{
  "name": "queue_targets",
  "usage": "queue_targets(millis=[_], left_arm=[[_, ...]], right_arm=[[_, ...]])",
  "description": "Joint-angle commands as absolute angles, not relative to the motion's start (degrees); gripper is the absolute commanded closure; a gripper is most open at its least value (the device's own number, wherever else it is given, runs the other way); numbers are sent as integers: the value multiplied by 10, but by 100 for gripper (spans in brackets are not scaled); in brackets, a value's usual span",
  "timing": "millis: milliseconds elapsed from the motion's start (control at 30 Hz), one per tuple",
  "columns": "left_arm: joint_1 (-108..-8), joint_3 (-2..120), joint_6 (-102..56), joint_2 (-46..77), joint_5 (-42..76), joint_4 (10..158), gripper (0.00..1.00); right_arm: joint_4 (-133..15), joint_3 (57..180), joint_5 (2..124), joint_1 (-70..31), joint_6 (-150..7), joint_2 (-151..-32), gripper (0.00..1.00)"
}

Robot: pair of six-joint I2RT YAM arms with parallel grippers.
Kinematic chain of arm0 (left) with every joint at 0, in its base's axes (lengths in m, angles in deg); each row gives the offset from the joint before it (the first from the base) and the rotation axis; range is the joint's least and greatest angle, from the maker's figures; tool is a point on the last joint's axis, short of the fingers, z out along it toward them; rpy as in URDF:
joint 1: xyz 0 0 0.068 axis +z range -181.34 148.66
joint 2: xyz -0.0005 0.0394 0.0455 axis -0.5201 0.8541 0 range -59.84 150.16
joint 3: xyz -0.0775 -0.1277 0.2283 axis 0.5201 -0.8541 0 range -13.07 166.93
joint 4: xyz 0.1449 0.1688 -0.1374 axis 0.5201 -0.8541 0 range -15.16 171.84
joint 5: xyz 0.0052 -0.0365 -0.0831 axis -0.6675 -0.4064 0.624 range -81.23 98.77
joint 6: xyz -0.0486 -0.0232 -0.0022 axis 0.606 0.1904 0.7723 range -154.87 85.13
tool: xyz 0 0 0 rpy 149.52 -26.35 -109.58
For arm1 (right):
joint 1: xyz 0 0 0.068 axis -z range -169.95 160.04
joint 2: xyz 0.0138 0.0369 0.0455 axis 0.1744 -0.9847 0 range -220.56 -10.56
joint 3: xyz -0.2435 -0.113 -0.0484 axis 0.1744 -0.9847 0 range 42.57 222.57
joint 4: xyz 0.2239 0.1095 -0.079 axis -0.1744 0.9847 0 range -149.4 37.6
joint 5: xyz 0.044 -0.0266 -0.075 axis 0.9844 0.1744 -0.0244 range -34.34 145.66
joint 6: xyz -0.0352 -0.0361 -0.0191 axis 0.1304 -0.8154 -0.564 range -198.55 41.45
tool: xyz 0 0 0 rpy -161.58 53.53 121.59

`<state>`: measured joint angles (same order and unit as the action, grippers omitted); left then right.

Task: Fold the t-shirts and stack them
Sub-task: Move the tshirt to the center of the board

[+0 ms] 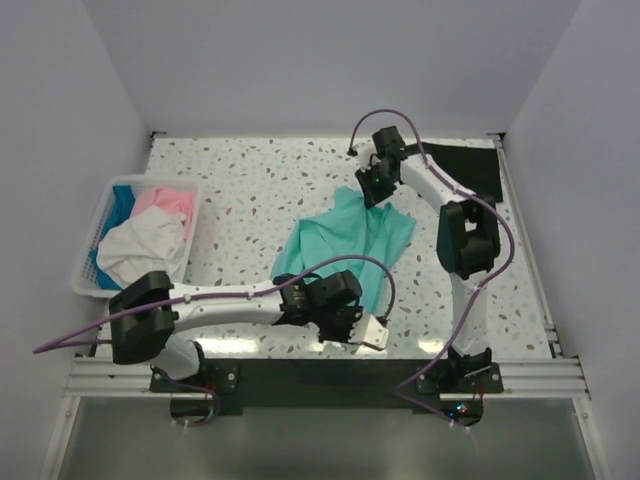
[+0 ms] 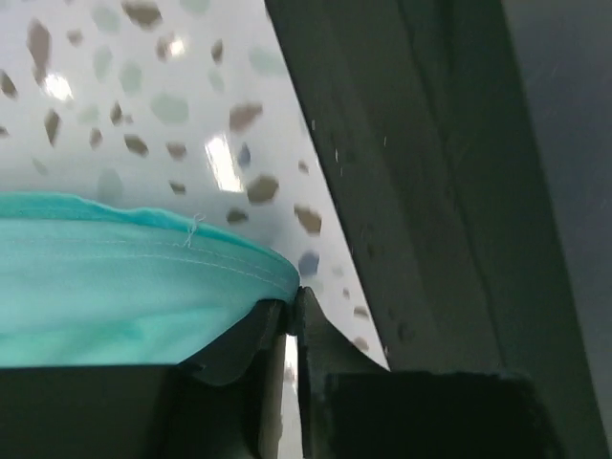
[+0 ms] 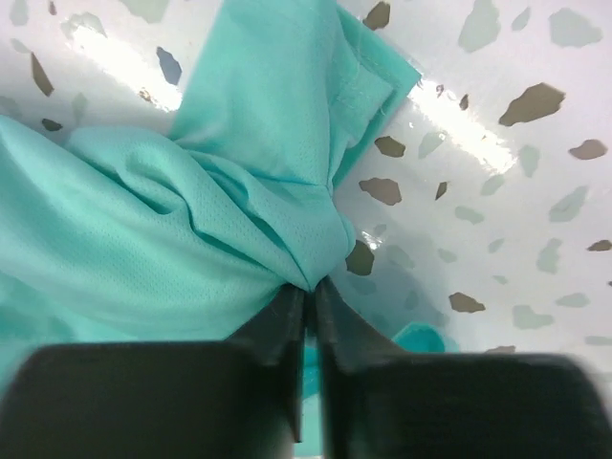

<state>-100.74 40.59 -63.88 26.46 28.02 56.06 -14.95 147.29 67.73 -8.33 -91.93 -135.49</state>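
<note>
Two hands: left hand (image 2: 292, 308) and right hand (image 3: 311, 292) each pinch soft teal-green cloth t-shirt (image 1: 345, 240)
Why: likely to spread it flat

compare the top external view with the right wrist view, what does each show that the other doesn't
Only the top external view shows the basket with the pink t-shirt, white t-shirt and blue t-shirt, the black t-shirt at the far right corner, and the left gripper. Only the right wrist view shows the right gripper pinched shut on a bunched fold. Both show the teal-green t-shirt, that gripper and the speckled table.
</note>
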Motion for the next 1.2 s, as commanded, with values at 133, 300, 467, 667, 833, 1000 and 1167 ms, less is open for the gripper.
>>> queue_targets(millis=[133, 300, 467, 667, 833, 1000, 1167], left_arm=[[-987, 482, -590, 229, 361, 629, 31], [-795, 423, -531, 110, 396, 583, 27], [-607, 359, -516, 116, 373, 516, 39], [-595, 364, -528, 174, 323, 510, 36], [-595, 359, -533, 244, 218, 540, 32], [-595, 363, -524, 292, 170, 567, 34], [-594, 372, -506, 324, 169, 577, 43]], right_arm=[[-47, 1478, 738, -50, -979, -1228, 1], [29, 1422, 748, 36, -988, -1136, 2], [99, 1294, 734, 13, -1012, -1058, 16], [20, 1127, 682, -108, -985, -979, 20], [-52, 1106, 622, -166, -944, -1056, 17], [-103, 1116, 597, -187, -906, -1121, 24], [-132, 1114, 565, -187, -903, -1163, 51]])
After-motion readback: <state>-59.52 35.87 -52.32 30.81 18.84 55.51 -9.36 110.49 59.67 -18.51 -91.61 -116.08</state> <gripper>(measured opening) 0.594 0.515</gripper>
